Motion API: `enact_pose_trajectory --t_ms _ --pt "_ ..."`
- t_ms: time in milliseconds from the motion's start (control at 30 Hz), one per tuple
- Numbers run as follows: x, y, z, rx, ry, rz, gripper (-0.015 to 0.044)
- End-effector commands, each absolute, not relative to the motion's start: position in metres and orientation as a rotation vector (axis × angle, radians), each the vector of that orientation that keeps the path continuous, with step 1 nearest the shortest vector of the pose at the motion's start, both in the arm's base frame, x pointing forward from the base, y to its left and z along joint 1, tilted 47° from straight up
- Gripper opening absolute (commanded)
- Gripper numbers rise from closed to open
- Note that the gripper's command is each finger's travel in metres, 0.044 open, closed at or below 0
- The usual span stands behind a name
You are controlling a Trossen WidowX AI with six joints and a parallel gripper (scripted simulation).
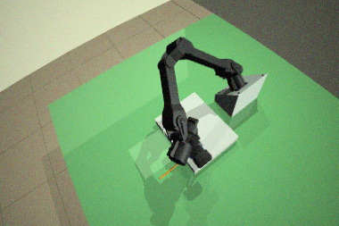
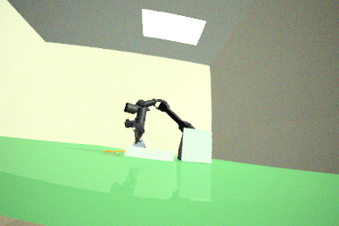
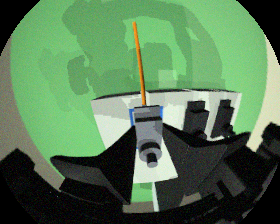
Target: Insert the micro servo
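The loose micro servo [image 3: 148, 129] [image 2: 140, 143] is grey, with its output shaft towards the wrist camera. My gripper [image 3: 148, 127] is shut on its sides and holds it low over the white deck [image 3: 111, 130] [image 1: 216, 138] [image 2: 149, 154]. The blue pocket marking [image 3: 131, 118] shows on both sides of the servo in the wrist view. The servo's body covers the pocket, so whether its ears touch the deck cannot be told. The orange cable [image 3: 139, 62] [image 1: 168, 171] [image 2: 113, 151] runs out straight past the deck's edge. The side notch is hidden.
Two dark servos [image 3: 195, 118] [image 3: 222, 118] stand on the deck beside the held one, on the right in the wrist view. The arm's white and dark wedge-shaped base [image 1: 251, 96] [image 2: 197, 146] stands past the deck's other side. A green mat [image 1: 276, 171] lies under everything.
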State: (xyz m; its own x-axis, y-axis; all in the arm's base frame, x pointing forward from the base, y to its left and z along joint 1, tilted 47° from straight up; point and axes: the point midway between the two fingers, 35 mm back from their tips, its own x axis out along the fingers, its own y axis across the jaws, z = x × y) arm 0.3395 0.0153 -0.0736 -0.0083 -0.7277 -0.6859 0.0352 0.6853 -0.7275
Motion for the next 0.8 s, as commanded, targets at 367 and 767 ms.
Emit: enact_pose_trajectory --t_ms 367,767 --pt "0.339 0.009 -0.08 -0.618 1.466 -0.661 0.0131" --pt "0.332 0.036 -0.057 -0.616 1.467 -0.659 0.0188"
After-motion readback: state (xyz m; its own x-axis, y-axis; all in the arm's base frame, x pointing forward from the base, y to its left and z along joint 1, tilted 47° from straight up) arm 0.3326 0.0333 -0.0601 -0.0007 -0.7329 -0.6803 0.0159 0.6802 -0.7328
